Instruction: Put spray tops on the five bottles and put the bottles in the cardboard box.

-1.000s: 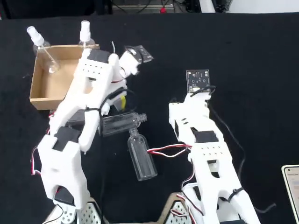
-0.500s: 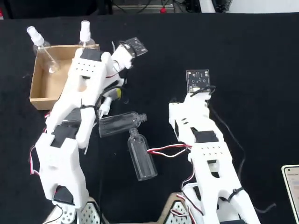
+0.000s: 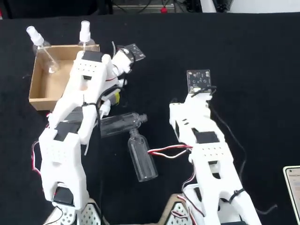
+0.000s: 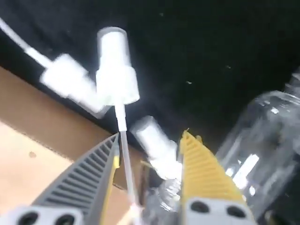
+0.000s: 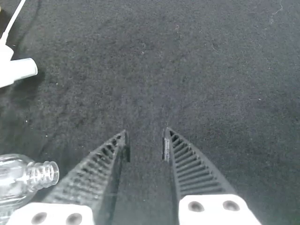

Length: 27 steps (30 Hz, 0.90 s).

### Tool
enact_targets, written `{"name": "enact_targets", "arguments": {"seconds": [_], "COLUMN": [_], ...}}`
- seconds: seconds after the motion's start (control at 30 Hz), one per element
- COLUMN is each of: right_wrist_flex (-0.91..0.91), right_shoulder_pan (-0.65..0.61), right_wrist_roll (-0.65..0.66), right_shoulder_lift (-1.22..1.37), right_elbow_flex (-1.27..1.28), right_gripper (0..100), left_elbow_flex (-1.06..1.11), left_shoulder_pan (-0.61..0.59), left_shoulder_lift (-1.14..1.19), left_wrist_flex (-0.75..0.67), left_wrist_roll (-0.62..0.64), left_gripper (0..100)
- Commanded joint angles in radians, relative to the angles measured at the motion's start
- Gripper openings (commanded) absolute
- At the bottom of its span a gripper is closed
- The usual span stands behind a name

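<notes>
Left gripper (image 4: 147, 154) half open, nothing clamped; spray top (image 4: 116, 79) just ahead, dip tube (image 4: 123, 136) between jaws. Likely light, tube bendy: grip collar. Right gripper (image 5: 145, 140) slightly open, empty.

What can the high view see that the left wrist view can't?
The high view takes in the left arm and the right arm, the whole cardboard box, and two uncapped bottles lying on the black table. The left wrist view gives a close look at the left gripper, open, with a spray top whose thin tube runs beside the gray finger. Both show the box, clear bottles and white spray tops.
</notes>
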Motion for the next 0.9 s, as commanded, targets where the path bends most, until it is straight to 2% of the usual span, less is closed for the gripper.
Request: {"name": "enact_targets", "arguments": {"seconds": [0.0, 0.03, 0.07, 0.3, 0.47, 0.63, 0.8, 0.87], "right_wrist_flex": [-0.026, -0.026, -0.026, -0.026, -0.026, -0.026, -0.026, -0.026], "right_shoulder_pan": [0.018, 0.018, 0.018, 0.017, 0.017, 0.015, 0.015, 0.015], "right_wrist_roll": [0.008, 0.008, 0.008, 0.008, 0.008, 0.008, 0.008, 0.008], "right_shoulder_lift": [-0.001, -0.001, -0.001, -0.002, -0.002, -0.002, -0.002, -0.002], "right_elbow_flex": [-0.010, -0.010, -0.010, -0.010, -0.010, -0.010, -0.010, -0.010], "right_gripper": [11.4, 11.4, 11.4, 11.4, 11.4, 11.4, 11.4, 11.4], "left_elbow_flex": [-0.059, -0.059, -0.059, -0.114, -0.110, -0.110, -0.120, -0.120], "left_shoulder_pan": [0.065, 0.076, 0.084, 0.085, 0.084, 0.079, 0.082, 0.077], "left_shoulder_lift": [-0.009, -0.009, -0.009, -0.055, -0.095, -0.017, 0.078, 0.086], "left_wrist_flex": [0.064, 0.074, 0.080, 0.081, 0.080, 0.080, 0.072, 0.071], "left_wrist_roll": [-0.002, -0.002, 0.000, 0.100, 0.110, 0.110, 0.112, 0.112], "left_gripper": [8, 3, 3, 3, 3, 3, 17, 17]}}
